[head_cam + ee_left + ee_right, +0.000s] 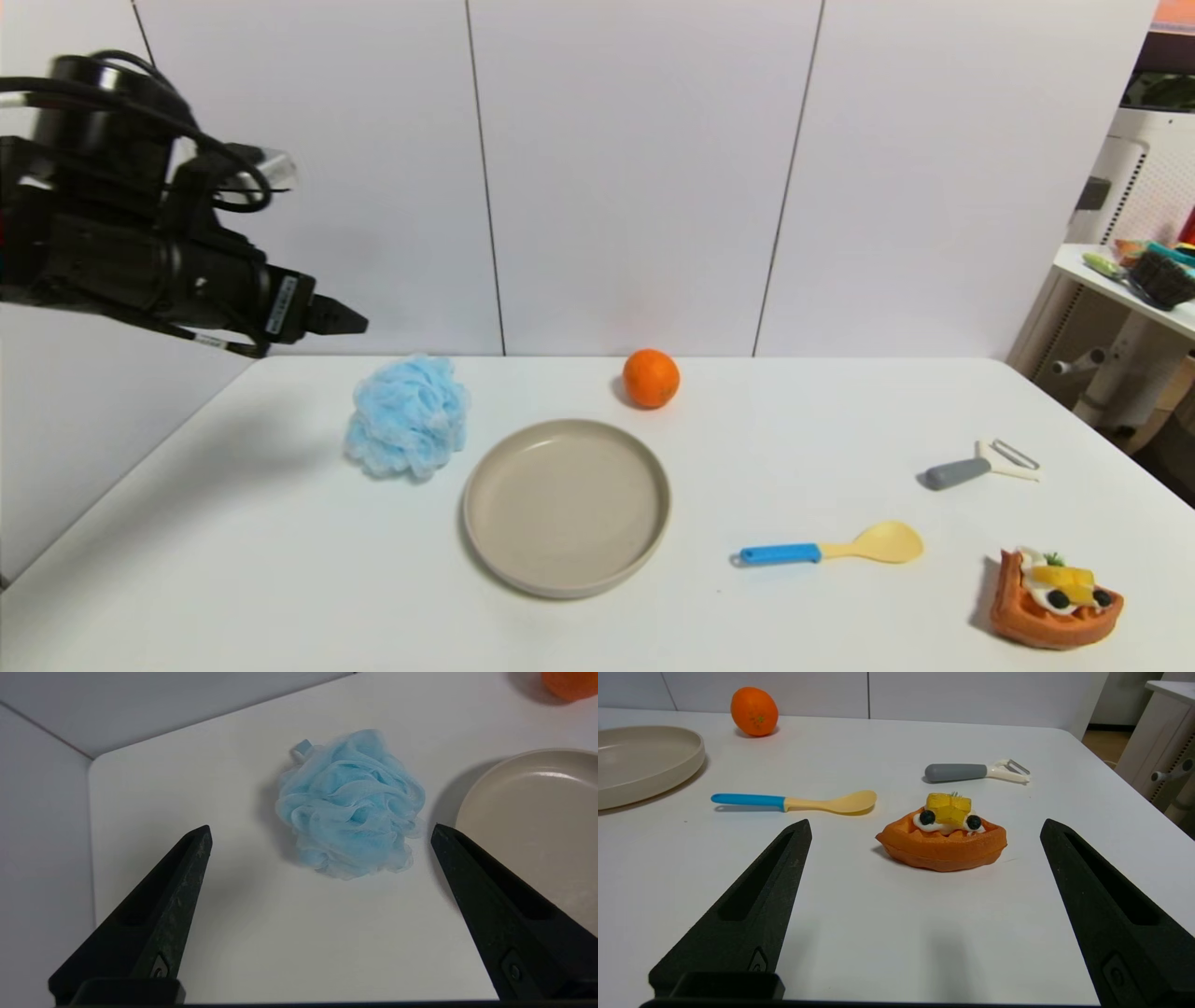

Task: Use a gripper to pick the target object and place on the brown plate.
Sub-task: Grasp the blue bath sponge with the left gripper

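The light-blue mesh bath pouf (pixel 408 416) sits on the white table just left of the beige plate (pixel 567 505). My left gripper (pixel 350 322) hangs in the air above and to the left of the pouf. In the left wrist view its fingers are wide open and empty (pixel 320 833), with the pouf (pixel 350 805) ahead between them and the plate (pixel 532 830) beside it. My right gripper (pixel 924 828) is out of the head view; in its wrist view it is open and empty, low over the table's near right part. The plate's rim (pixel 691 756) shows there too.
An orange (pixel 651 378) lies behind the plate. A spoon (pixel 831 549) with a blue handle, a grey-handled peeler (pixel 980 465) and a toy waffle (pixel 1055 600) lie on the right. The waffle (pixel 943 840) is just ahead of my right gripper. A wall stands behind the table.
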